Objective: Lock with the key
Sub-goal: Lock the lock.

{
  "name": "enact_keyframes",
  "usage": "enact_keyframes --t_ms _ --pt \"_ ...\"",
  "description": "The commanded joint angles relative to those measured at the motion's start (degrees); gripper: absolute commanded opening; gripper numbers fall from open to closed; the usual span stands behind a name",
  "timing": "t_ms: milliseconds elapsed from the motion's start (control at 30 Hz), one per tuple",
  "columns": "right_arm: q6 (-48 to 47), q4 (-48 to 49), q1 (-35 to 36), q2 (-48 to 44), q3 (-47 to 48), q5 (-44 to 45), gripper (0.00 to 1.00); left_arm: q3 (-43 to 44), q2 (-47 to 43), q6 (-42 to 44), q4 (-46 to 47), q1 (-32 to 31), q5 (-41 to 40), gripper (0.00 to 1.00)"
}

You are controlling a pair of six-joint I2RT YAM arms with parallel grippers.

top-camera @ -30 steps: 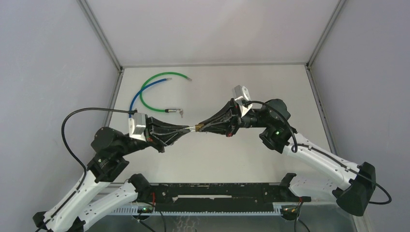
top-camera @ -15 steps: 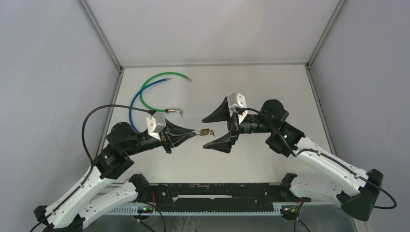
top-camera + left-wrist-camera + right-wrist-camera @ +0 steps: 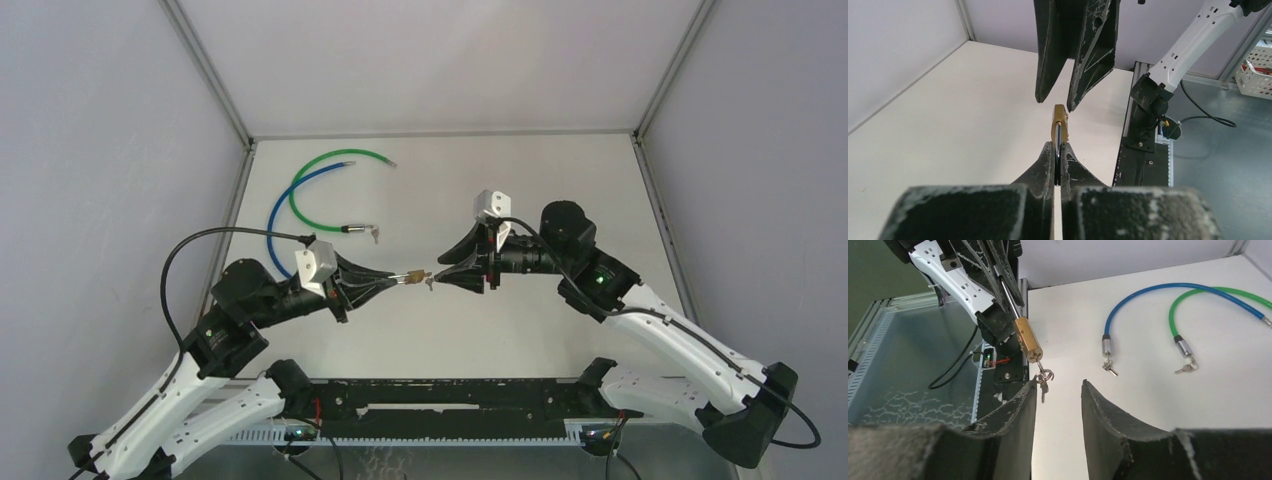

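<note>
My left gripper [image 3: 392, 279] is shut on a small brass padlock [image 3: 413, 275], held above the table; it shows edge-on in the left wrist view [image 3: 1060, 125] and from the side in the right wrist view [image 3: 1028, 340]. A key on a ring [image 3: 1043, 380] hangs from the padlock's end, also seen in the top view [image 3: 429, 282]. My right gripper [image 3: 441, 269] is open, its tips just right of the padlock, the key at its left fingertip [image 3: 1030, 387]. In the left wrist view [image 3: 1054, 106] its fingers hang just beyond the padlock.
A blue cable lock [image 3: 295, 195] and a green cable lock [image 3: 335, 160] lie at the back left of the table, each with keys at its metal end [image 3: 1108, 365] [image 3: 1186, 365]. The table's near edge and rail [image 3: 450, 400] are below the arms.
My right gripper narrowed from wide open and came in close to the padlock's key. One second ago both grippers met at the padlock; my left arm shifted slightly.
</note>
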Motion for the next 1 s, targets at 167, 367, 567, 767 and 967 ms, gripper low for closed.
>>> enact_keyframes --t_ms 167,367,567,767,967 --pt "-0.79 6.67 2.48 1.63 -0.99 -3.86 0.46 -0.16 -0.13 -1.45 3.28 0.43 1.46 0.00" --pt "-1.57 7.55 3.07 2.00 -0.99 -4.73 0.46 -0.25 -0.06 -1.51 3.48 0.49 1.54 0.00" --pt "-1.92 9.22 3.65 2.84 -0.99 -4.44 0.36 -0.17 0.05 -1.58 3.66 0.49 1.66 0.00" --pt "-2.88 9.17 3.72 3.16 -0.99 -4.51 0.16 -0.11 0.17 -1.30 3.58 0.49 2.31 0.00" --pt "-6.50 4.90 3.46 2.56 -1.05 -4.89 0.00 0.97 0.33 1.47 1.78 0.47 3.35 0.00"
